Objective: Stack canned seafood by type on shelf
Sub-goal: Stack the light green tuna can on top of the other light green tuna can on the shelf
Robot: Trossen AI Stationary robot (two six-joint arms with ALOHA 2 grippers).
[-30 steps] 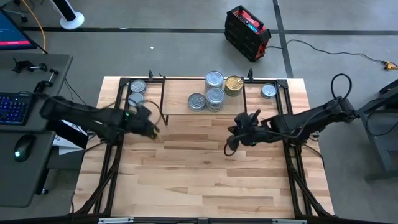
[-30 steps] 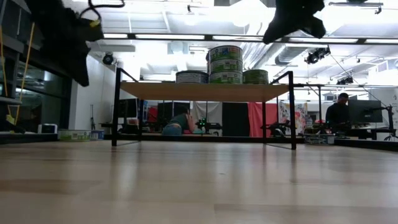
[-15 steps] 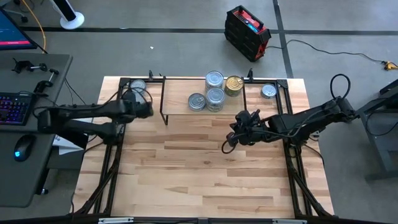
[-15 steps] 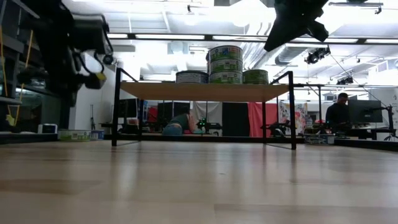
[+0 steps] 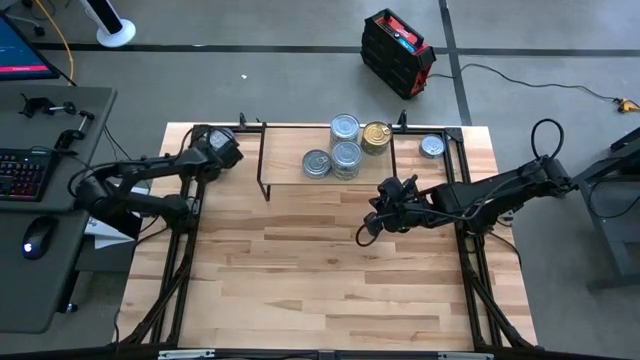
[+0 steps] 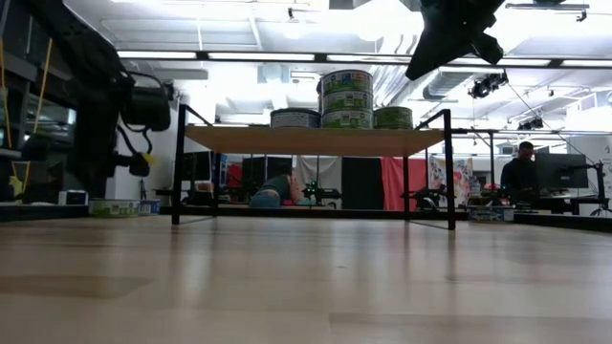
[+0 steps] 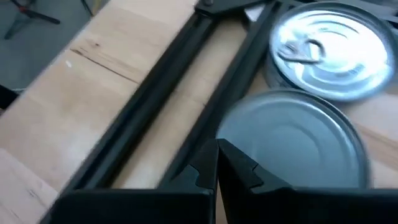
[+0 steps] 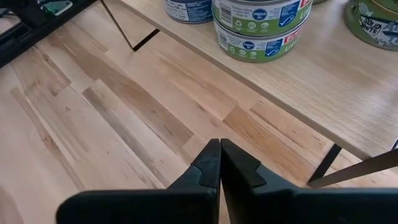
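While the right gripper [image 5: 364, 234] hung above the bare tabletop [image 5: 320, 290] with its fingers [image 8: 211, 163] pressed together on nothing, the shelf [image 5: 400, 165] stood just ahead of its tips, toward the far edge of the table. On that shelf, straight ahead of the right gripper, a three-high stack of green-labelled tins [image 8: 261, 25] rose above the rest; a single silver-lidded tin [image 5: 316, 163] lay touching it on the side toward the left arm, a second silver-lidded tin [image 5: 344, 127] sat behind the stack, and the gold tin [image 5: 376, 135] stood beside that one. Another loose silver tin [image 5: 431, 146] lay on the table off the shelf's end, beyond the right arm.

The left gripper [image 7: 216, 168] was at the far left corner of the table, just to the left of the shelf, its fingers likewise closed and empty. Directly beneath and ahead of its tips lay a plain-lidded tin [image 7: 292, 137], and just beyond that, touching it, a tin with a pull-tab lid [image 7: 329, 46]; black frame rails [image 7: 180, 93] ran alongside both. Seen from table height, the shelf board [image 6: 311, 140] rested on thin black legs [image 6: 178, 162], with the left arm [image 6: 115, 115] low beside it and the right gripper [image 6: 449, 33] higher than the tin tops
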